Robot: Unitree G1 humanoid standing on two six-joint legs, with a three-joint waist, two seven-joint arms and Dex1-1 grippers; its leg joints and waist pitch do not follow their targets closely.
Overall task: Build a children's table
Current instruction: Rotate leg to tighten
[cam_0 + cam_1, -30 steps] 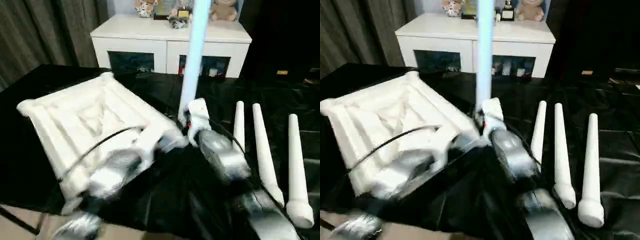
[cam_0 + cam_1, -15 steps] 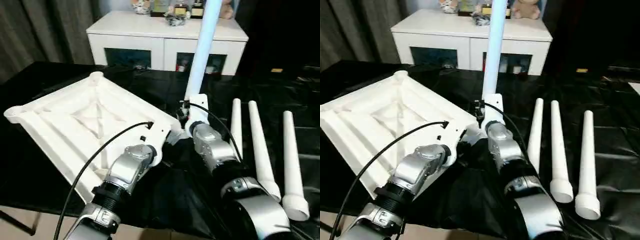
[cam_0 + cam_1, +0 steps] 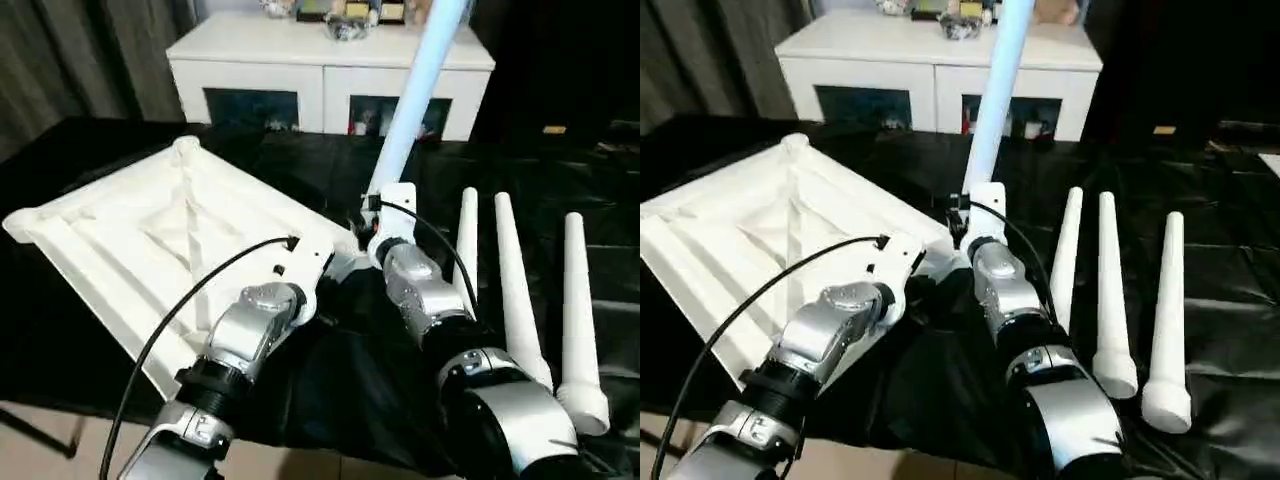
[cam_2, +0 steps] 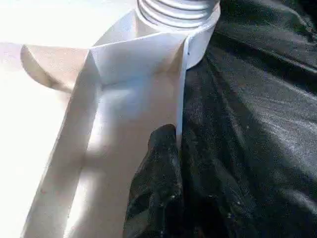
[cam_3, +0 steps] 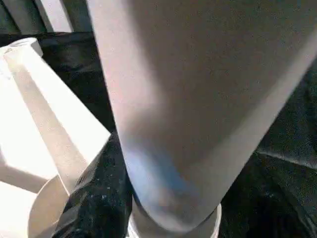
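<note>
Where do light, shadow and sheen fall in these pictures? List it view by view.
Left eye view: the tabletop is evenly lit with faint rib shadows, and the black cloth shows a soft sheen. Left wrist view: the tabletop's inner face glares near white, and the black finger stays dark. Right wrist view: the upright leg is shaded grey, with the tabletop bright beside it.

One square white table top (image 3: 150, 240) lies underside up on the black-covered surface (image 3: 330, 390). Four long white legs show: one leg (image 3: 415, 95) stands at the top's near corner, and three loose legs (image 3: 515, 290) lie side by side. Two silver robot arms (image 3: 440, 310) reach in, and one white cabinet (image 3: 330, 70) stands behind.
</note>
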